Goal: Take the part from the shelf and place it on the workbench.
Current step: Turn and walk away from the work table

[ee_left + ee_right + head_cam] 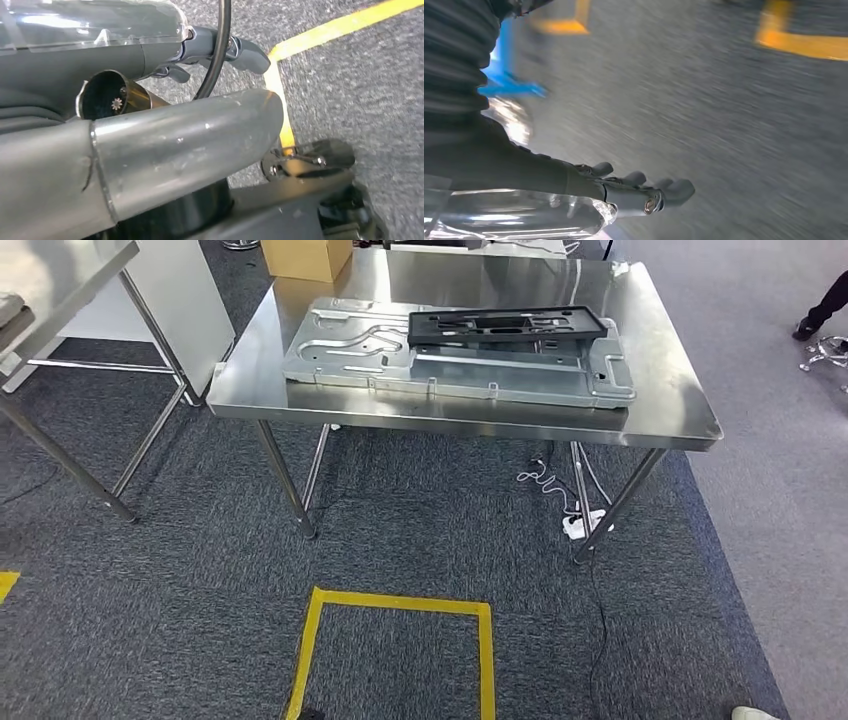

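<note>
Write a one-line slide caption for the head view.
Steel workbench carrying a grey metal panel with a black part on top, seen across yellow floor tape.

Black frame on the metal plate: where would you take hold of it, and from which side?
Probably by its long near rail, coming from the robot's side of the workbench. The black frame lies flat on the metal plate, long side across the view. Its near edge faces the robot, and the openings along it may let fingers hook under. A two-handed hold near both ends looks steadier.

- Table (660,390): shiny, smooth steel.
- Plate (340,350), centre: dull stamped grey metal.
- Tray (505,325) on it: matt black plastic.
- Box (305,255), top: brown cardboard.
- Floor (200,570): rough grey carpet.
</note>
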### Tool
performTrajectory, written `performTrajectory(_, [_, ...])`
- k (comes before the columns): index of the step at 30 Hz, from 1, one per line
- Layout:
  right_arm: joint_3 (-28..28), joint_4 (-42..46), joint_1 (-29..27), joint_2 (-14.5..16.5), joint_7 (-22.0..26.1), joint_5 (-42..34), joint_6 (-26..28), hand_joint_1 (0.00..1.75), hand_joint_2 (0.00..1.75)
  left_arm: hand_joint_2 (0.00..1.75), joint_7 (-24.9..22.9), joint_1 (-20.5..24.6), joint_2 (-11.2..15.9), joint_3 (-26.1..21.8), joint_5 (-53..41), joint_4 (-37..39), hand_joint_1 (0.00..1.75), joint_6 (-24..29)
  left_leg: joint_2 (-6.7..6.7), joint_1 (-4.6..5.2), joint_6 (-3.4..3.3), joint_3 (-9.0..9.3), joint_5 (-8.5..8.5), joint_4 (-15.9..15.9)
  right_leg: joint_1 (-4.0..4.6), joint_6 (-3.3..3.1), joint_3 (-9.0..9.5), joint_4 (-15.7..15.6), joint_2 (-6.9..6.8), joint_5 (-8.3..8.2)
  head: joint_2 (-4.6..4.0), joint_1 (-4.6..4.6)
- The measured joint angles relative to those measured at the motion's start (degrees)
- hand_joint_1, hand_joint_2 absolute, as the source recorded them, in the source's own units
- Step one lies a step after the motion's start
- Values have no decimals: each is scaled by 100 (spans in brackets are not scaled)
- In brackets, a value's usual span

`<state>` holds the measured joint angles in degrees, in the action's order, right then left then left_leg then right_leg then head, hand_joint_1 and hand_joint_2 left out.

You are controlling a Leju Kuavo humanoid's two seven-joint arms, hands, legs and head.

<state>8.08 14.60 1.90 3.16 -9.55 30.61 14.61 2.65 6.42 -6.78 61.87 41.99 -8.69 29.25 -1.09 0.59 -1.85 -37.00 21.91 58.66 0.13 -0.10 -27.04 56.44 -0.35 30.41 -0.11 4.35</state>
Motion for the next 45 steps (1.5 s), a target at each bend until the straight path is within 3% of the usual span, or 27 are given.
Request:
performTrajectory(1, [29, -41, 19, 17, 264, 76, 70, 0, 175, 0, -2, -3, 5, 7, 1, 1, 0, -20, 17, -6, 31, -34, 89, 59, -13, -50, -52, -18, -19, -72, 0, -2])
performTrajectory(3, [60, -102, 60, 49, 535, 182, 157, 0, 175, 0, -4, -10, 17, 18, 0, 2, 0, -50, 53, -27, 91, -159, 611, 462, -39, -125, -201, -51, -54, -236, 0, -14])
performTrajectory(5, [84, -156, 87, 62, 488, 238, 134, 0, 175, 0, -11, 1, 26, 24, 0, 2, 0, -69, 59, -57, 148, -271, 1194, 1156, -42, -145, -395, -42, -61, -388, 0, -25])
performTrajectory(6, [93, -185, 93, 70, 408, 254, 91, 0, 175, 0, -20, 10, 30, 26, 0, 2, 0, -76, 59, -72, 169, -267, 1286, 1444, -43, -137, -497, -27, -67, -463, 0, -25])
performTrajectory(8, [111, -235, 95, 95, 225, 267, -1, 0, 175, 0, -44, 22, 33, 31, -1, 2, 0, -86, 59, -97, 192, -35, 1065, 1551, -49, -110, -720, 29, -75, -601, 0, -26])
performTrajectory(10, [124, -268, 96, 126, 87, 270, -57, 0, 175, 0, -57, 39, 36, 39, -5, 2, 0, -90, 60, -110, 185, 562, 838, 909, -52, -66, -919, 115, -73, -713, 0, -27])
performTrajectory(12, [132, -289, 98, 151, 16, 270, -87, 0, 175, 0, -59, 70, 37, 53, -9, 2, 0, -89, 62, -95, 140, 1145, 976, 69, -42, -8, -1042, 203, -69, -806, 0, -24])
performTrajectory(13, [136, -296, 99, 158, 2, 270, -93, 0, 175, 0, -60, 81, 38, 60, -10, 2, 0, -88, 63, -82, 105, 1283, 1061, -171, -38, 25, -1071, 222, -69, -858, 0, -21])
performTrajectory(15, [152, -321, 91, 164, -12, 269, -95, 0, 175, 0, -65, 82, 39, 66, -10, 2, 0, -88, 52, -72, 13, 1244, 1029, -266, -51, 98, -1105, 213, -65, -951, 0, -19])
performTrajectory(16, [160, -333, 84, 165, -18, 268, -94, 0, 175, 0, -71, 81, 39, 67, -10, 2, 0, -88, 42, -77, -41, 1186, 961, -271, -63, 132, -1139, 247, -53, -888, 0, -18])
performTrajectory(18, [170, -354, 72, 168, -33, 267, -96, 0, 175, 0, -81, 83, 39, 68, -9, 2, 0, -89, 21, -89, -134, 1028, 802, -280, -90, 191, -1273, 611, -24, -414, 0, -9])
performTrajectory(20, [171, -367, 72, 175, -47, 257, -103, 0, 175, 0, -82, 84, 39, 69, -9, 2, 0, -89, 20, -81, -167, 828, 665, -269, -97, 237, -1441, 1337, -11, 152, 0, -1])
performTrajectory(21, [175, -372, 73, 177, -64, 239, -112, 0, 175, 0, -81, 81, 40, 69, -10, 2, 0, -89, 21, -77, -164, 729, 603, -258, -99, 253, -1481, 1669, -9, 237, 0, -2])
performTrajectory(23, [211, -374, 72, 178, -117, 161, -132, 0, 175, 0, -81, 77, 41, 72, -10, 2, 0, -85, 17, -75, -143, 545, 493, -221, -104, 263, -1350, 1882, -7, -9, 0, -2])
performTrajectory(25, [275, -374, 67, 178, -159, 64, -143, 0, 175, 0, -83, 77, 41, 77, -8, 2, 0, -86, -18, -75, -110, 402, 410, -169, -105, 245, -821, 1316, -81, -285, 0, -2])
performTrajectory(27, [334, -374, 90, 181, -158, -4, -168, 0, 175, 0, -87, 69, 41, 83, -4, 2, 0, -91, -74, -59, -55, 328, 358, -114, -67, 182, -211, 426, -213, -151, 0, -3])
performTrajectory(28, [359, -374, 107, 185, -151, -20, -185, 0, 175, 0, -89, 65, 43, 88, -3, 2, 0, -95, -107, -49, -19, 314, 336, -97, -46, 139, -52, 140, -247, -41, 0, -5])
performTrajectory(31, [417, -374, 111, 205, -131, -24, -210, 0, 175, 0, -90, 64, 49, 110, 1, 2, 0, -108, -220, -54, 88, 296, 295, -76, -37, 2, -44, -31, -151, -23, 0, -6])
performTrajectory(32, [431, -374, 105, 215, -129, -23, -211, 0, 175, 0, -90, 64, 49, 116, 1, 2, 0, -109, -181, -65, 123, 260, 383, 22, -48, -37, -63, -44, -117, -59, 0, -7])
performTrajectory(35, [459, -376, 78, 234, -129, -8, -210, 0, 175, 0, -91, 52, 56, 133, 2, 2, 0, -107, 11, -90, 187, -81, 1033, 941, -49, -126, -164, -45, -18, -159, 0, -11])
performTrajectory(36, [463, -377, 71, 235, -129, 2, -209, 0, 175, 0, -92, 44, 59, 140, 2, 2, 0, -106, 25, -90, 189, -200, 1196, 1281, -38, -141, -205, -31, 20, -181, 0, -11])
performTrajectory(37, [464, -378, 67, 236, -129, 12, -209, 0, 175, 0, -92, 38, 64, 146, 2, 2, 0, -103, 36, -89, 180, -248, 1241, 1473, -24, -145, -244, -10, 71, -198, 0, -11])
performTrajectory(38, [464, -378, 67, 238, -129, 18, -208, 0, 175, 0, -92, 35, 66, 151, 2, 2, 0, -101, 51, -84, 158, -189, 1164, 1448, -11, -145, -277, 16, 131, -207, 0, -11])
performTrajectory(39, [465, -378, 67, 240, -129, 20, -208, 0, 175, 0, -92, 35, 67, 154, 2, 2, 0, -98, 85, -77, 122, -25, 998, 1202, 2, -145, -301, 41, 193, -210, 0, -11])
performTrajectory(41, [468, -379, 70, 255, -129, 21, -206, 0, 175, 0, -92, 41, 77, 160, 2, 3, 0, -95, 289, -68, 14, 424, 688, 445, 24, -136, -333, 87, 312, -213, 0, -5])
performTrajectory(43, [485, -380, 79, 264, -126, 22, -202, 0, 175, 0, -93, 44, 90, 168, 1, 7, 0, -93, 472, -64, -45, 659, 602, -5, 10, -94, -376, 114, 419, -234, 0, -5])
performTrajectory(45, [514, -380, 81, 261, -116, 25, -198, 0, 175, 0, -96, 49, 93, 178, -1, 8, 0, -92, 439, -61, -49, 676, 602, -108, -13, -24, -426, 113, 532, -275, 0, -12])
